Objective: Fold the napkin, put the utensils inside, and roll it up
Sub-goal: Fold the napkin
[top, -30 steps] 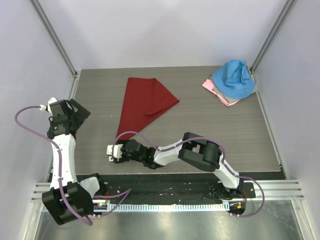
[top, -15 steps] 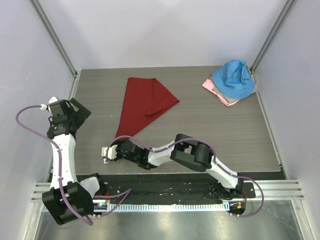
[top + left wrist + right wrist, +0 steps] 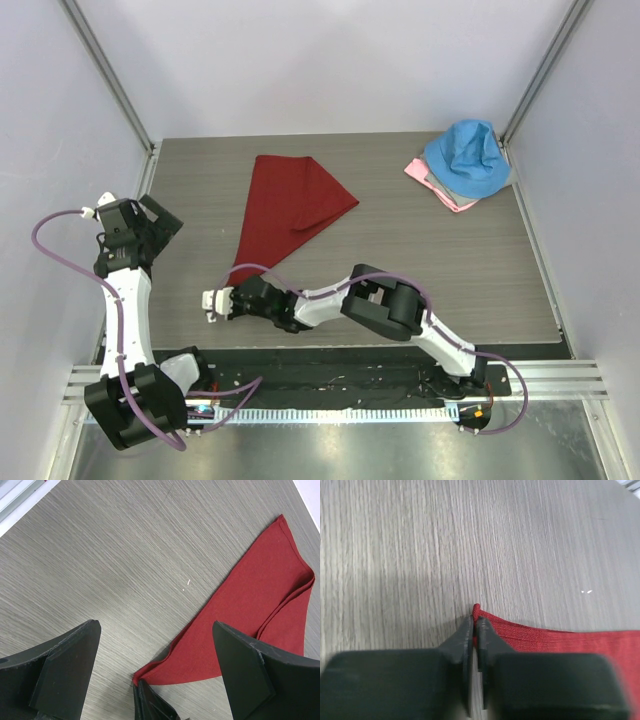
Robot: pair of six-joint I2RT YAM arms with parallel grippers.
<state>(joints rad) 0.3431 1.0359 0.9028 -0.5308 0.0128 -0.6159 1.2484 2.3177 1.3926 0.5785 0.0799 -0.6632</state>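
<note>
Right gripper (image 3: 476,618) is pinching the near tip of the napkin (image 3: 290,205), whose long axis is running far and slightly right. Left gripper (image 3: 155,630) is gaping wide, farther off.

A lab robot cell: plain white walls (image 3: 330,60), aluminium posts (image 3: 107,70), grey tabletop (image 3: 440,230).

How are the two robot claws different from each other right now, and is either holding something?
The left gripper is wide open and holds nothing; the right gripper is shut, pinching a corner of the red napkin. The left gripper sits by the left side of the table, apart from the cloth; the right gripper reaches across to the napkin's near tip. Both have two dark fingers.
</note>
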